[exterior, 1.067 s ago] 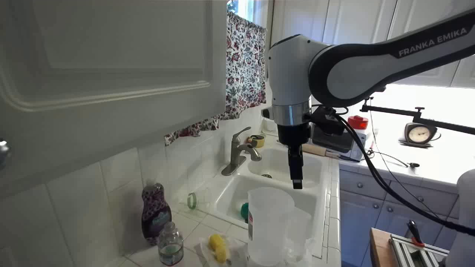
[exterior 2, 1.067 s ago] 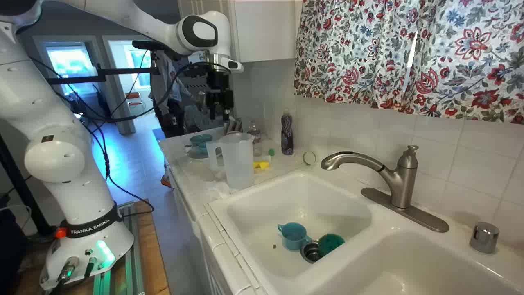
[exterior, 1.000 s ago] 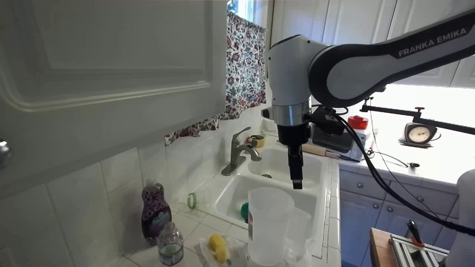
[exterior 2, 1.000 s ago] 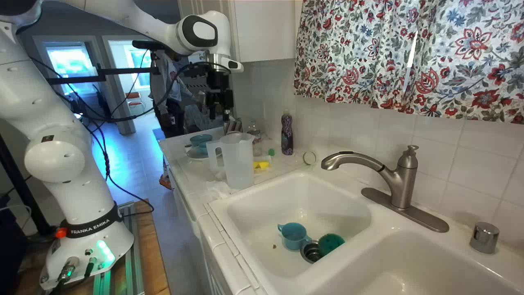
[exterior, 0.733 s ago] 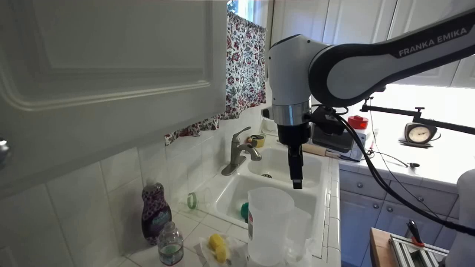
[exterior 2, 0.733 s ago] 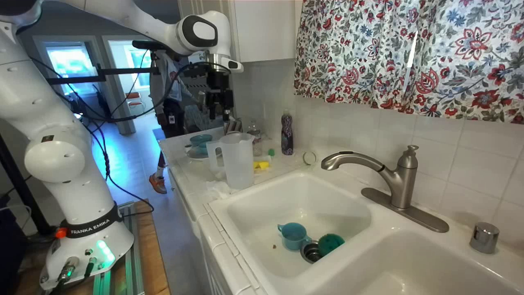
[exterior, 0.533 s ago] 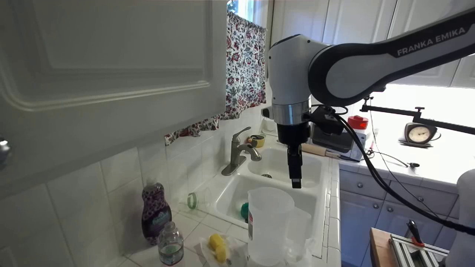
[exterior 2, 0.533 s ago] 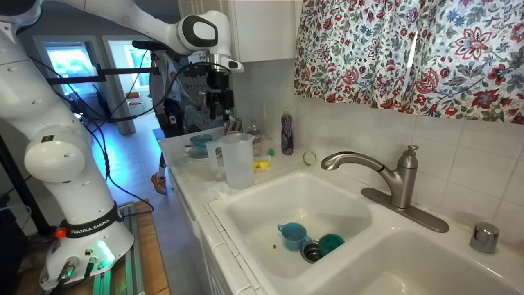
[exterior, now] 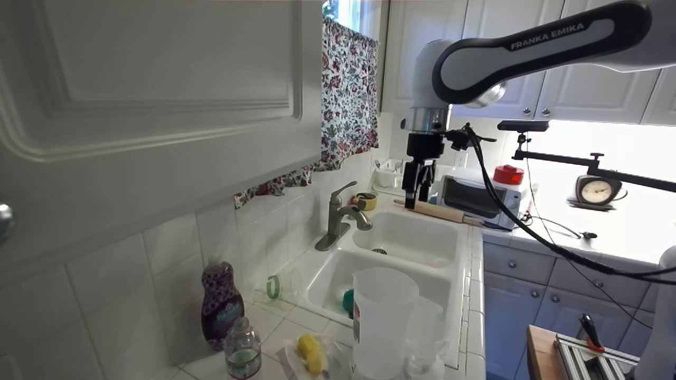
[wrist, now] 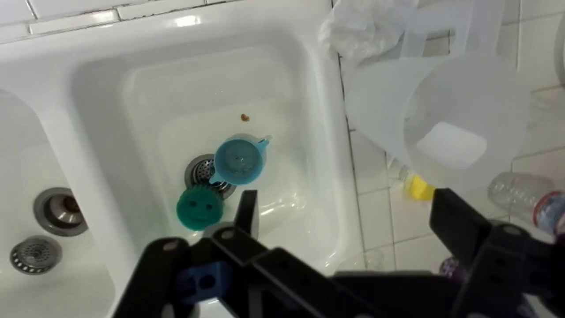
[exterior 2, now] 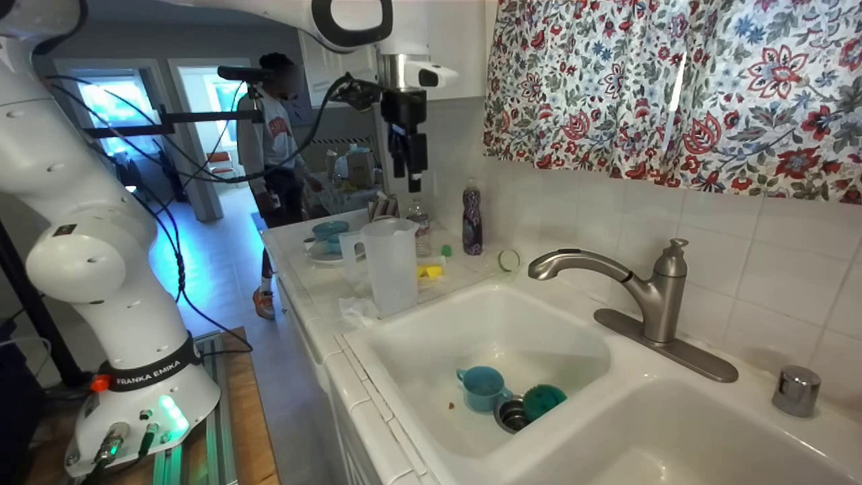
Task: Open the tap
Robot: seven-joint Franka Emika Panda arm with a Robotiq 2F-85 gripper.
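- The tap (exterior 2: 650, 296) stood on the back rim of the sink (exterior 2: 584, 408), spout (exterior 2: 586, 259) reaching inward, presumably so water would drain.
- Your gripper (wrist: 346, 201) hung well apart from it, jaws spread wide around nothing, probably ready for the lever (exterior: 346, 186).
- One basin (wrist: 198, 88) held a blue cup (exterior 2: 481, 394), seemingly wet inside, and a green scrubber (wrist: 199, 208).
- A pitcher (exterior 2: 389, 266) stood on the table (exterior 2: 313, 289), contents unclear.
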